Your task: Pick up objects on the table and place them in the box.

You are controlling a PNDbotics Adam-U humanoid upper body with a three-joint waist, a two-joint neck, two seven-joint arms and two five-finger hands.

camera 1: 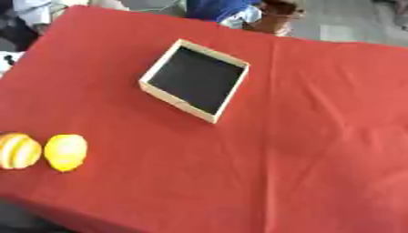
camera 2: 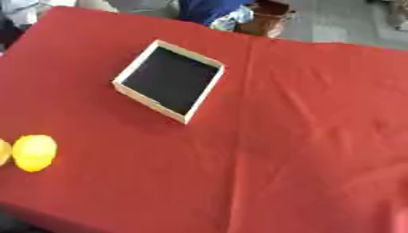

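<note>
Red cloth (camera 1: 303, 150) covers the whole bench, and the bench looks tilted in both views. The cloth has a few soft folds in it.

On the cloth sits a box (camera 1: 160, 92). It is square and shallow, with pale wooden walls and a dark black inside. It lies toward the far middle of the bench, turned so one corner points down at the near side. Nothing shows inside it.

Two small round things lie near the left edge of the bench, well apart from the box. One is a yellow fruit (camera 1: 65, 152) that looks like a lemon, with a little point at its bottom end. Just beside it, further left, is a striped round thing (camera 1: 17, 150) with yellow and pale bands. The two are very close together, but I cannot tell if they touch. In the right eye view the striped one is almost cut off by the picture's edge, and only a sliver of it shows.

Neither robot hand shows in either view, so I cannot tell if the hands are open or closed, or if they have hold of anything. Both small things rest on the cloth, outside the box.

At the far edge of the bench there are bits of blue and brown shapes, too blurry to make out.
</note>
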